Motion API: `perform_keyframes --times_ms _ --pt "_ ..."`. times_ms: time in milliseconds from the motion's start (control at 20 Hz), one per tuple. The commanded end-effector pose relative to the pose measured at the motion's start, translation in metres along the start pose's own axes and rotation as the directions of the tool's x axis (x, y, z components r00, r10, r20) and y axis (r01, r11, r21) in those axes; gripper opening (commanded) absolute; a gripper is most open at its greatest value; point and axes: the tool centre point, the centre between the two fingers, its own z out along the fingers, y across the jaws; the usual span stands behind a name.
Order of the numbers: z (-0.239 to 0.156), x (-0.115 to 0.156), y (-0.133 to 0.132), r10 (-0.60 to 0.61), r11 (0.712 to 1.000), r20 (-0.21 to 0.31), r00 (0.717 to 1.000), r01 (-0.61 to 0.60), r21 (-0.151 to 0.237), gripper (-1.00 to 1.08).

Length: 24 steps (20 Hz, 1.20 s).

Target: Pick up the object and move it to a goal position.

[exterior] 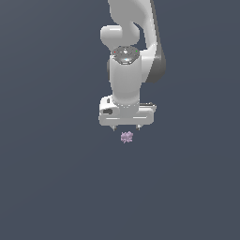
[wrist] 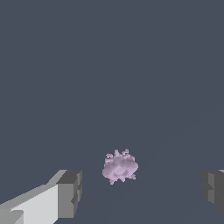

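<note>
The object (exterior: 126, 137) is a tiny pale lilac, spiky clump on the dark grey floor, seen just below my white gripper (exterior: 125, 128) in the exterior view. In the wrist view the object (wrist: 120, 166) lies between my two fingertips, nearer the left fingertip (wrist: 70, 192) than the right one (wrist: 213, 188). My gripper (wrist: 141, 190) is open wide, and neither pad touches the clump. The gripper points straight down, and in the exterior view its short fingertips end just above the object.
A plain dark grey surface (exterior: 56, 178) fills both views. The white arm (exterior: 131, 42) rises straight up from the gripper at the top centre of the exterior view.
</note>
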Motion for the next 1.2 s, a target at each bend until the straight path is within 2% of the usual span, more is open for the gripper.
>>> perform_keyframes --times_ms 0,350,600,850,1150 --pt "0.002 -0.001 0.0 0.022 1.0 0.001 1.0 -0.022 0.0 1.0" --pt "0.011 -0.005 -0.002 0.129 0.992 0.007 0.992 -0.129 -0.002 1.0" --pt "0.021 -0.009 -0.004 0.242 0.97 0.013 0.97 -0.242 -0.005 1.0" --pt "0.032 -0.015 -0.005 0.367 0.93 0.018 0.93 -0.367 -0.012 1.0" --pt "0.045 -0.021 -0.007 0.508 0.861 0.021 0.861 -0.508 -0.022 1.0"
